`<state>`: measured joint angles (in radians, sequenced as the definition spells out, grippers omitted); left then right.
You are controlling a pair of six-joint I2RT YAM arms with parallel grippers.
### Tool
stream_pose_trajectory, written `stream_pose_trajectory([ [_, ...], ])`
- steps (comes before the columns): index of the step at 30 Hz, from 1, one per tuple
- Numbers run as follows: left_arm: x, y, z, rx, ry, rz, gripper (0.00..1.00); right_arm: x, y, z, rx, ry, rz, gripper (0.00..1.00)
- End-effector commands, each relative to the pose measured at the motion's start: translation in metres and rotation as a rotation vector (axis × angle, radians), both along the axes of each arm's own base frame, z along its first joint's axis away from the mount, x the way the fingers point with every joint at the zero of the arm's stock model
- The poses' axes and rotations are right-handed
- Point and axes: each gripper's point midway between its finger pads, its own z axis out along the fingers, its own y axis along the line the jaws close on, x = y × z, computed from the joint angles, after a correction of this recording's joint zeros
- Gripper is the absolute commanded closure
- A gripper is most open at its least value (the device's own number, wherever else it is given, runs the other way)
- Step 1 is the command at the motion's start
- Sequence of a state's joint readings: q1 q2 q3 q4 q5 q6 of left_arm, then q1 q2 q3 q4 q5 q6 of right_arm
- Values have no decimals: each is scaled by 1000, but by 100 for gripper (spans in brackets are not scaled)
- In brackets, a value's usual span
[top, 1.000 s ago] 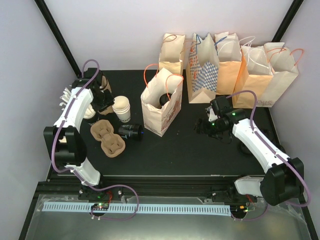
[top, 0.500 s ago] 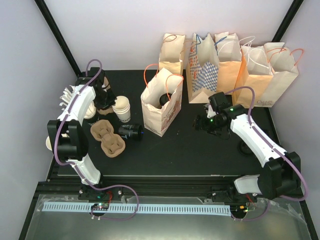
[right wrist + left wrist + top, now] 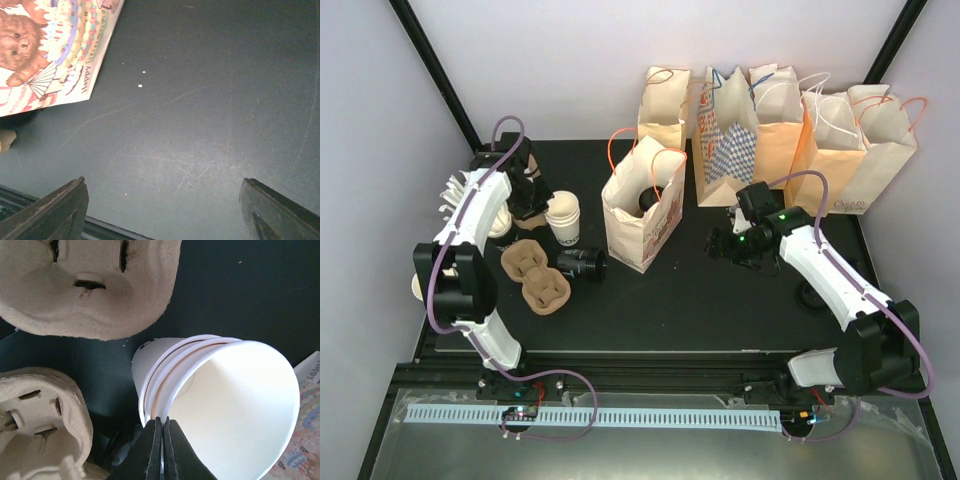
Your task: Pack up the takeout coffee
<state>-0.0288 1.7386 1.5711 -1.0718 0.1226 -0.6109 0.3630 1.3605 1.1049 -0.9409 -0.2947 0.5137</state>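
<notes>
We see the left hand [image 3: 161, 427] pinched thin on the rim of the stacked paper cups [image 3: 235, 405], one finger inside and one outside. The stack stands toward the surface's [image 3: 720, 300] left edge, just beside two pulp carriers [image 3: 533, 272]. The takeout coffee [image 3: 645, 202] sits inside the open printed bag [image 3: 645, 240] at mid-surface, and we make out little beyond its black lid. The right hand [image 3: 162, 190] hangs spread wide over bare surface, just right of that bag.

light: bright, even | shadows: soft | glare: none | wrist views: slightly soft close up
</notes>
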Motion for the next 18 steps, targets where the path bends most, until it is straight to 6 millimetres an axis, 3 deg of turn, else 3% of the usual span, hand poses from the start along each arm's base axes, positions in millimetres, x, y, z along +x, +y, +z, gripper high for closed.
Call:
stream_pose_trajectory([
  [1, -8, 0, 40, 3, -78, 27, 99, 8, 11, 18, 78, -91, 33, 15],
  [4, -13, 0, 43, 4, -93, 31, 98, 10, 19, 28, 145, -169, 54, 15],
  [9, -20, -9, 29, -47, -64, 10, 98, 4, 28, 29, 187, -192, 87, 16],
  [14, -19, -19, 43, -105, -116, -15, 98, 1, 39, 38, 206, -237, 145, 17],
  [18, -22, -9, 41, -50, -114, 9, 99, -3, 42, 41, 220, -270, 166, 18],
])
